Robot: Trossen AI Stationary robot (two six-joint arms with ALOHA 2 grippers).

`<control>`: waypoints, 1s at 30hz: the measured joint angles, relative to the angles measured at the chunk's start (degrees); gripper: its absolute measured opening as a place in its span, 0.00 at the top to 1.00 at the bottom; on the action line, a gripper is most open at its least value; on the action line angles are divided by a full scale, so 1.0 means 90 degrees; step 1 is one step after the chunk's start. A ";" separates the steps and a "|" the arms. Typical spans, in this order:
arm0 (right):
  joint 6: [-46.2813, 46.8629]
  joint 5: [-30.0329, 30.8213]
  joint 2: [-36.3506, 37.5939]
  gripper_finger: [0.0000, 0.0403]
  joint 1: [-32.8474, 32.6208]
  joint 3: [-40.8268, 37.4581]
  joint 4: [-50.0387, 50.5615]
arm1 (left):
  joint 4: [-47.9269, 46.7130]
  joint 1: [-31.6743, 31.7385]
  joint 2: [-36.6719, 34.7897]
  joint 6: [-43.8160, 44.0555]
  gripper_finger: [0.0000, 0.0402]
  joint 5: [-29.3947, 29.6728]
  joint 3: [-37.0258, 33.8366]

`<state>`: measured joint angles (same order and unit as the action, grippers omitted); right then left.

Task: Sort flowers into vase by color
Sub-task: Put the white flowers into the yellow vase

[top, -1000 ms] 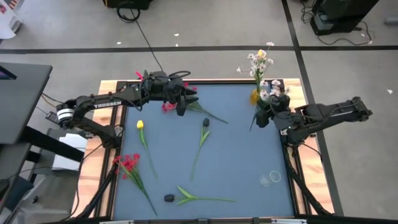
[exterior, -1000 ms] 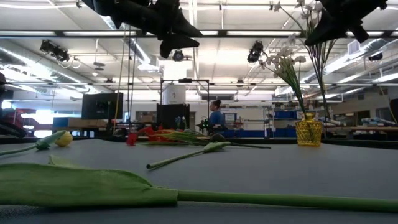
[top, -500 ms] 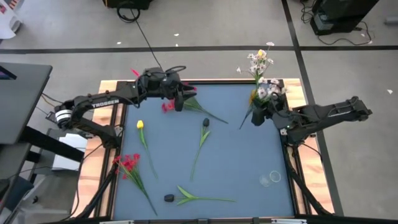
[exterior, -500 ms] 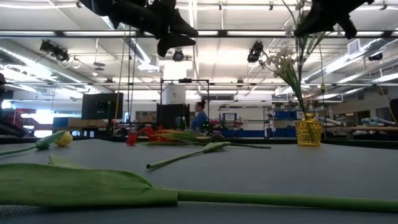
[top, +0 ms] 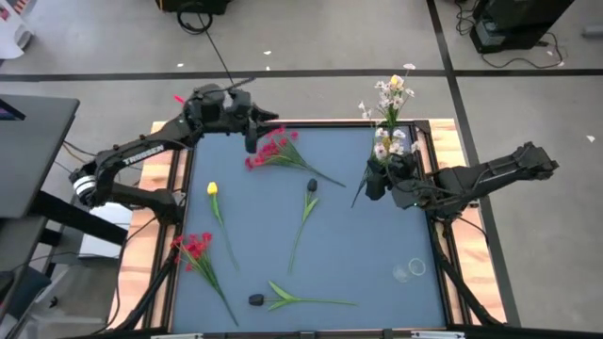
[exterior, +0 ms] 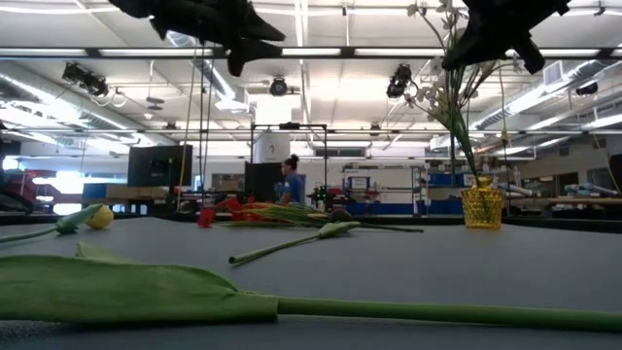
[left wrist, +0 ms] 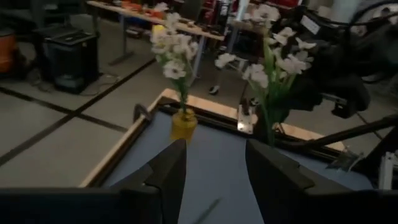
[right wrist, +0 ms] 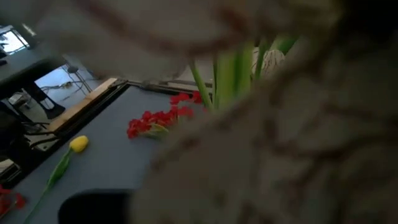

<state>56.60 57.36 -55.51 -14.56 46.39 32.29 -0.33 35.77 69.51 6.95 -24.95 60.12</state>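
We take the small yellow glass vase (exterior: 482, 207) at the far right corner of the grey-blue table mat (top: 358, 245) as our landmark. A white small-blossom spray (top: 392, 94) already stands in it. Just beside the vase, toward the mat's middle, the right gripper (top: 377, 181) is clamped on the green stems of a second white spray (top: 386, 146), held upright above the mat. Well away, over the far left edge, the left gripper (top: 250, 127) hangs with its fingers apart and nothing between them.

On the mat away from the vase lie a red blossom cluster (top: 268, 151) below the left gripper, a dark-headed bud (top: 311, 188) mid-mat, a yellow tulip bud (top: 212, 189), another red cluster (top: 193, 247) and a second dark bud (top: 255, 299).

We judge these flowers light, with thin, springy, somewhat slippery stems and soft heads. We would pinch the stem at mid-length, never the blossoms.
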 joint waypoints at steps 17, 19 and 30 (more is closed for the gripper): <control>-0.1403 0.0985 0.0764 0.98 0.0857 0.0000 0.0781 | 0.1694 -0.1578 -0.0757 0.1587 0.57 0.1240 -0.1908; -0.1914 0.1131 0.0904 0.98 0.1106 0.0003 0.0746 | 0.2123 -0.1882 -0.0760 0.1711 0.57 0.1869 -0.2112; -0.4028 0.1570 0.1314 0.98 0.3478 0.0174 -0.0210 | 0.2910 -0.3002 -0.0577 0.1772 0.57 0.3910 -0.2268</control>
<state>20.35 71.49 -43.68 16.74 47.96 30.41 25.86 8.76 64.32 22.90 10.24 39.70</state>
